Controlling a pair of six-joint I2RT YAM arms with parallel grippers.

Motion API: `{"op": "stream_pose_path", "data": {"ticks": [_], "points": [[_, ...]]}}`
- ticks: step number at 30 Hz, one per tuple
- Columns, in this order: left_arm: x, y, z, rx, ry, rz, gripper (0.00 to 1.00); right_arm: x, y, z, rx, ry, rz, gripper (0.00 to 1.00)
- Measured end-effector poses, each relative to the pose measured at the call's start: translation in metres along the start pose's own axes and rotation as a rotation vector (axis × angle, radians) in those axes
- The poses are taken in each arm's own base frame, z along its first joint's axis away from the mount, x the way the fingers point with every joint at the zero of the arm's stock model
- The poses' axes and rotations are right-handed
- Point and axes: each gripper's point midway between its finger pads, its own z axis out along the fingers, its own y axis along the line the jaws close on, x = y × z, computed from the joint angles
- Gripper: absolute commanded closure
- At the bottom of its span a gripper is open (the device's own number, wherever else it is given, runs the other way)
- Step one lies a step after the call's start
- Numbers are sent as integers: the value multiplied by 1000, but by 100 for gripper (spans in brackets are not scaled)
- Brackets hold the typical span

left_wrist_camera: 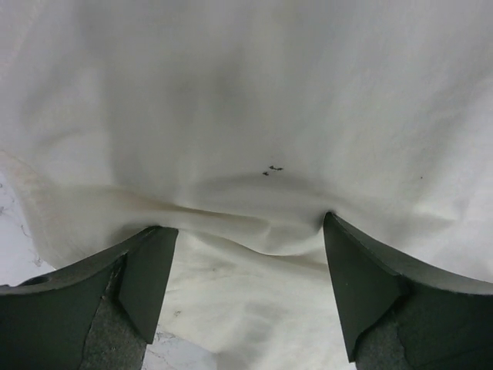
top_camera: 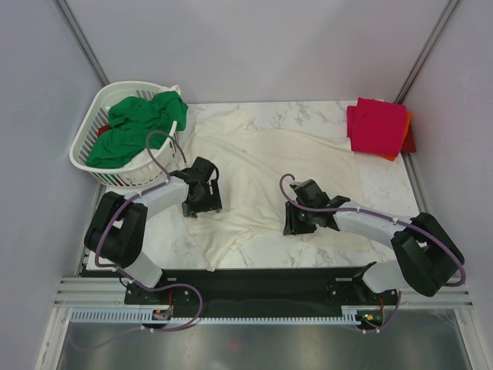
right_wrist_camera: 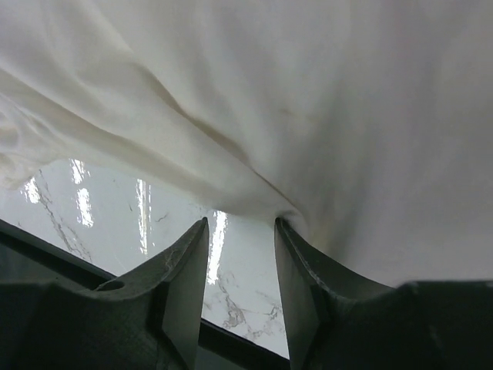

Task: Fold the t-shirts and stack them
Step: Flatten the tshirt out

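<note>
A large cream-white t-shirt (top_camera: 258, 166) lies spread and wrinkled on the marble table (top_camera: 377, 185). My left gripper (top_camera: 202, 202) is low over its left edge. In the left wrist view it (left_wrist_camera: 245, 227) is open wide, with a fold of the cream cloth (left_wrist_camera: 246, 116) lying between the fingers. My right gripper (top_camera: 293, 223) is at the shirt's near right edge. In the right wrist view it (right_wrist_camera: 240, 225) is open with bare marble in the gap, and the cloth's edge (right_wrist_camera: 254, 193) touches its right fingertip (right_wrist_camera: 286, 231). A crimson-pink shirt (top_camera: 376, 125) lies folded on an orange one (top_camera: 406, 127) at the far right. A green shirt (top_camera: 135, 127) fills the basket.
The white slotted laundry basket (top_camera: 85, 150) stands at the table's far left corner, just beyond my left arm. The table's dark front edge (right_wrist_camera: 231, 339) shows close below the right fingers. Grey walls close in the back and sides.
</note>
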Motion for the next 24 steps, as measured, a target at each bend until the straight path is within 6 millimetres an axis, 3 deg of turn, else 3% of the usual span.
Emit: {"op": "stream_pose_path", "data": {"ticks": [2,6,8,12,15,18,24], "points": [[-4,-1,1,-3,-4,5,17,3,-3,-1,9,12,-7,48],[-7,-5,-1,11,-7,16,15,3,4,-7,-15,30,-35,30],[-11,-9,-5,29,-8,22,13,0,14,-14,-31,22,-64,29],[-24,-23,-22,85,-28,29,9,-13,64,-37,-124,-27,-147,35],[-35,-31,-44,129,-67,32,6,-8,110,-47,-215,-52,-201,37],[-49,-34,-77,166,-135,41,4,20,136,-39,-232,-3,-258,41],[-68,-23,-139,202,-313,56,3,63,154,6,-121,97,-354,43]]}}
